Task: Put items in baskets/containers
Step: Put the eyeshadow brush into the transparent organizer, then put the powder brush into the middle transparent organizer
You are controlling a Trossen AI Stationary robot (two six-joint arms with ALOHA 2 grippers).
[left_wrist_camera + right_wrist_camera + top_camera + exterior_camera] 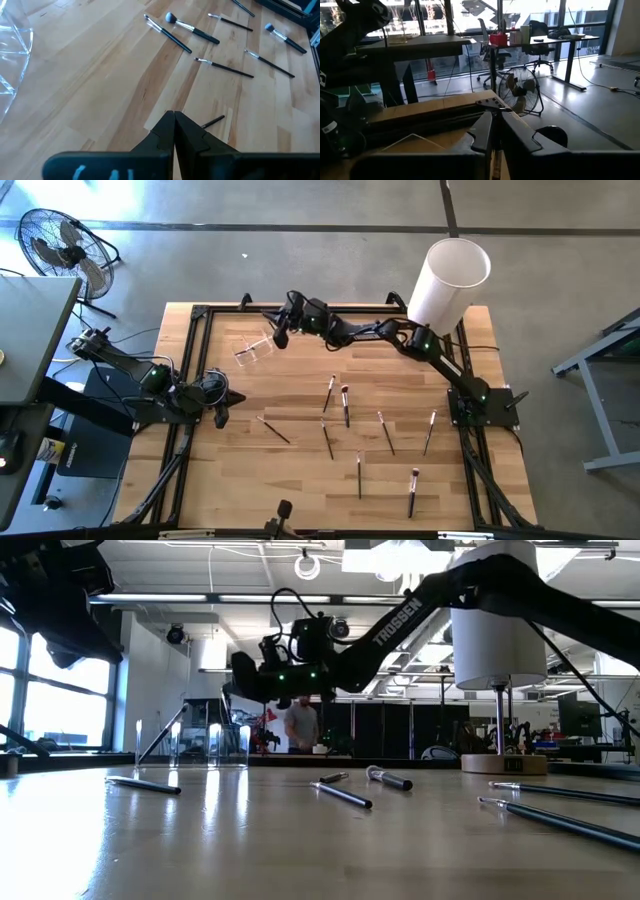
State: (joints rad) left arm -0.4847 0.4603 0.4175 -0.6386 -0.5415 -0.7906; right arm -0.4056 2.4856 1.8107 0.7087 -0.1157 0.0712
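We see right end effector (280, 332) above clear cup (254, 347) nr bench (250, 480) far edge, gap narrow; left end effector (221, 415) shut, parked at left edge.

The clear cup (12, 47) runs off the left wrist view at nine o'clock, and overhead it is almost too see-through to trace. The right gripper (496, 131) hides whatever sits between its fingertips. Bristle colours overhead are too small to tell
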